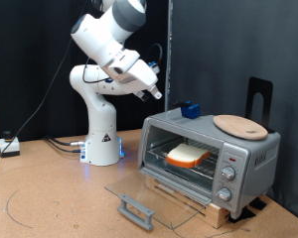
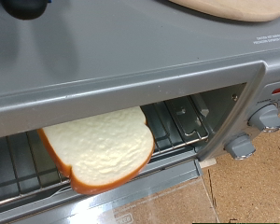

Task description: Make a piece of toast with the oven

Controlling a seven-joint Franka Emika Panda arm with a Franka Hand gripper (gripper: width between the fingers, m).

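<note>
A round light-wood board point(image 1: 240, 126) and a small blue block point(image 1: 192, 110) are seen well apart, backed by a black curtain point(image 1: 228, 50).

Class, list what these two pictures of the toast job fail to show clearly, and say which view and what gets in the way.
- Gripper: exterior view, too small to show fine detail; absent from wrist view.
- Piece of toast: wrist view, far edge hidden under the oven top.
- Knobs: settings unreadable; seen from above in the wrist view, too small in exterior.

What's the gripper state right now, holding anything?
Gripper: raised in the air above the oven, nothing between its fingers; fully open. The piece of toast lies on the oven rack, door down.
</note>
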